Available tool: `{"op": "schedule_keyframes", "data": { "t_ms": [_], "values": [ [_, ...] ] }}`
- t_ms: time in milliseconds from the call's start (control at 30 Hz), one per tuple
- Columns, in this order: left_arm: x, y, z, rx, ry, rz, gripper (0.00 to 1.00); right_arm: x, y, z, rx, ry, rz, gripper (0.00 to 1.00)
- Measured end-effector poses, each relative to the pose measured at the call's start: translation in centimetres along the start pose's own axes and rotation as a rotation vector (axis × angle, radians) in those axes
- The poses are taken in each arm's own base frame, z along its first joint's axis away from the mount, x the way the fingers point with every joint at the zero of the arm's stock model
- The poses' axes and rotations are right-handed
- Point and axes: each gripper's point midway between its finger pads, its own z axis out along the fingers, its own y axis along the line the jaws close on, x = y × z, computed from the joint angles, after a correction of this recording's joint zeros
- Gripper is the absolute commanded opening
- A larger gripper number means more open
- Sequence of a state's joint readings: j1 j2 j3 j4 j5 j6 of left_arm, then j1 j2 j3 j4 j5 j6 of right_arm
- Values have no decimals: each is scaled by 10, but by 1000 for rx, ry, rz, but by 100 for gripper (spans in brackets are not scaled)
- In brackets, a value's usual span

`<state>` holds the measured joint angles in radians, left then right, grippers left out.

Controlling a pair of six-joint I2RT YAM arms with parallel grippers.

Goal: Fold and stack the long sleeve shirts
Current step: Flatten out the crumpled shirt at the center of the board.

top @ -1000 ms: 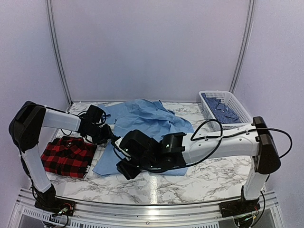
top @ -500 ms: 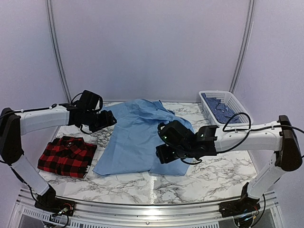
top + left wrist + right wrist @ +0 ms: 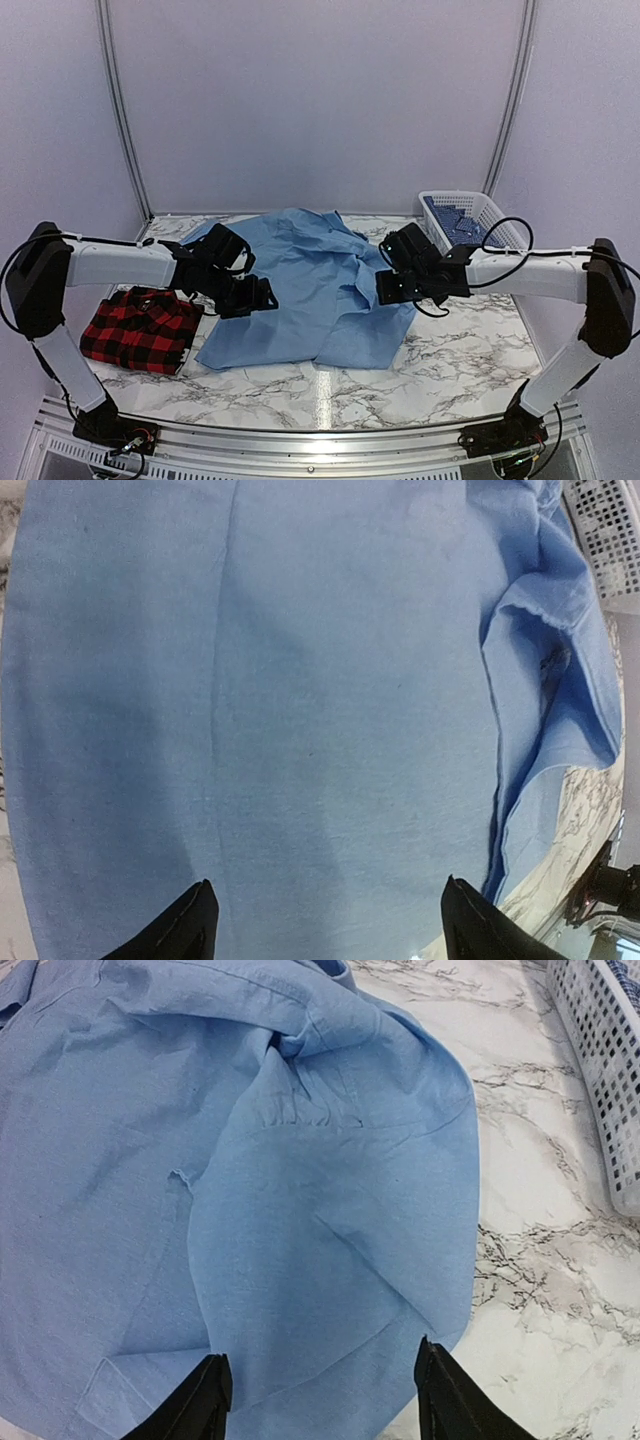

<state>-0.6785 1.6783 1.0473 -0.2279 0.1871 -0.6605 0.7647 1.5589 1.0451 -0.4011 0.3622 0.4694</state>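
Shows the light blue shirt (image 3: 300, 285) spread across the middle of the table (image 3: 450, 355), its right flap doubled inward and rumpled, probably a side fold only half made. Has the red-and-black plaid shirt (image 3: 140, 328) lying compact at the near left, likely as the base of the stack. Finds the left gripper (image 3: 325, 912) above the smooth left half and the right gripper (image 3: 320, 1380) above the doubled flap, jaws apart on both and gripping nothing, seemingly poised to pinch opposite edges

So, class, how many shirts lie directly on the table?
2. The light blue shirt lies spread out in the middle; the red plaid shirt sits folded at the left. The basket holds patterned blue cloth, possibly more garments.
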Motion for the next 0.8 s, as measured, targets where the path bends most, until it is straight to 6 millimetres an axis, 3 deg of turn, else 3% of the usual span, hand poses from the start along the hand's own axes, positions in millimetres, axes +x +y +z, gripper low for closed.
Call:
{"op": "schedule_keyframes", "data": {
  "t_ms": [100,333,600,800],
  "values": [
    [12,8,9,-13,41,-15,79,22,-13,4,25,32,2,55],
    [11,7,14,-3,41,-19,79,74,-52,12,102,128,35,53],
    [8,8,16,-7,25,-27,79,67,-84,33,131,117,126,49],
    [7,10,16,-17,16,-38,79,76,-86,64,118,169,125,42]
  ]
}}
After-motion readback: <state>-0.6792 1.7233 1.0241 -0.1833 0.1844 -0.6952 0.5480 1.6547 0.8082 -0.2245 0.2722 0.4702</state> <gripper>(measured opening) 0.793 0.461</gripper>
